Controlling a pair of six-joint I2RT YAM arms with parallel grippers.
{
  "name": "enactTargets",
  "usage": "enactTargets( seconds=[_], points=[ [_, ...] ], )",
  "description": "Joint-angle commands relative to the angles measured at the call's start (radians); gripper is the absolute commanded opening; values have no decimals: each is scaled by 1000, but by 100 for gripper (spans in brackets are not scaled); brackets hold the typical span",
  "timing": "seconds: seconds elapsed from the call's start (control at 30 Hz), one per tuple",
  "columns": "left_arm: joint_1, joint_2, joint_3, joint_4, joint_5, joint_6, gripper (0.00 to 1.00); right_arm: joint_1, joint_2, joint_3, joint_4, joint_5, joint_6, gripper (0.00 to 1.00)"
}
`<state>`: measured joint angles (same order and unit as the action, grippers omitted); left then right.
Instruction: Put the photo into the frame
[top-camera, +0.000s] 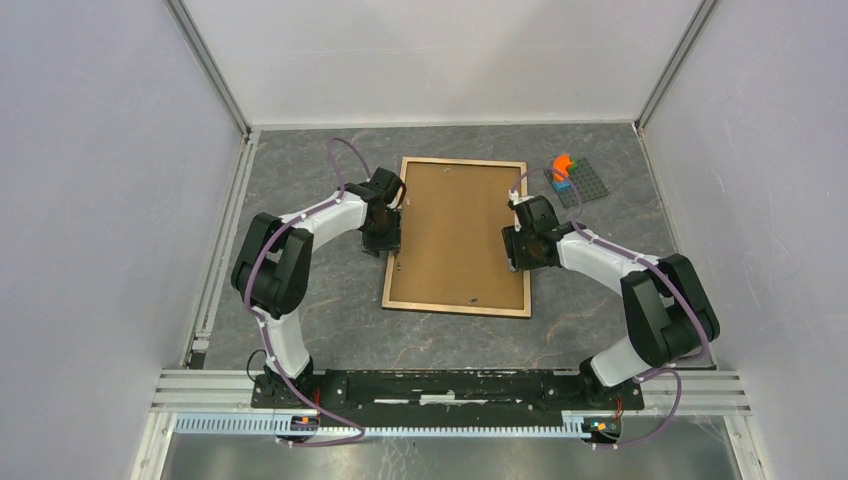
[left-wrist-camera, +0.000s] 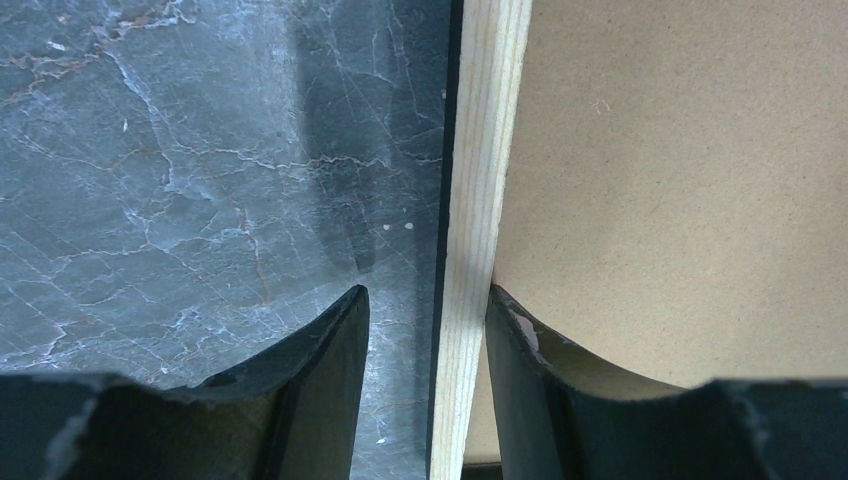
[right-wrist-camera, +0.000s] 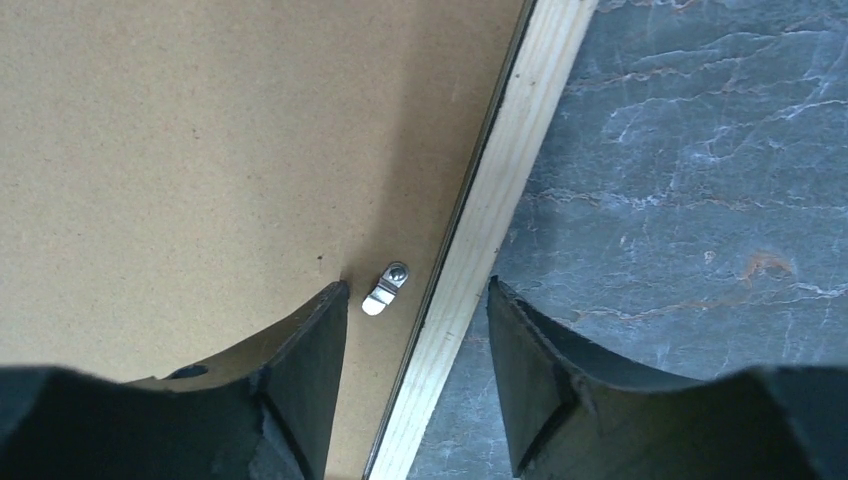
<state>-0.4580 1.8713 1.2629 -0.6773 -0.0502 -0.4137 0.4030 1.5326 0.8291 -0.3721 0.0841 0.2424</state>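
**Frame pos.:** The large rectangular picture frame (top-camera: 455, 309), thin light-wood rim, is laid flat at table centre, back face up. The plain brown fibreboard backing panel (top-camera: 460, 235) is seated inside the rim. The glossy landscape photo is not seen in any view; whether it lies under the panel cannot be told.

**L gripper (left-wrist-camera: 427, 300):** Jaws are spread astride the left rail. One finger is held over the grey marble-pattern table (left-wrist-camera: 200, 180), the other over the panel, close against the rail's inner edge. No pinch is seen.

**R gripper (right-wrist-camera: 416, 290):** Jaws are spread astride the right rail, w/ gaps on both sides. The inner finger is placed just beside a small metal retaining clip (right-wrist-camera: 385, 288).

**Rationale (judged):** Opposite rails are straddled approx. mid-length so the frame can be kept steady while the R gripper works the metal clip.

**Misc.:** A small grey studded plate w/ orange piece (top-camera: 570, 178) is located far right, apart from the frame.
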Motion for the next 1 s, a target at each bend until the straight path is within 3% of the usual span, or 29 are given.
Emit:
enactTargets(
  seconds=[0.0, 0.2, 0.47, 0.5, 0.6, 0.7, 0.8, 0.97],
  points=[
    [-1, 18, -10, -8, -35, 50, 52, 10, 10, 15, -13, 42, -2, 53],
    [-1, 18, -7, -9, -25, 52, 51, 10, 8, 18, -46, 54, -36, 29],
    [0, 27, -3, -10, 1, 56, 49, 10, 24, 37, -20, 79, -140, 23],
    [1, 28, -3, -13, 0, 59, 48, 12, 23, 49, -36, 79, -145, 27],
    [1, 17, -12, -24, -7, 65, 46, 29, -49, 52, -62, 105, -149, 58],
    [2, -14, -37, -24, 4, 67, 49, 68, -145, 52, -96, 160, -151, 80],
    [2, -52, -62, -25, 27, 61, 52, 116, -196, 49, -111, 106, -133, 85],
    [2, -95, -108, -32, 46, 52, 52, 263, -166, 33, -72, -58, -35, 84]
  ],
)
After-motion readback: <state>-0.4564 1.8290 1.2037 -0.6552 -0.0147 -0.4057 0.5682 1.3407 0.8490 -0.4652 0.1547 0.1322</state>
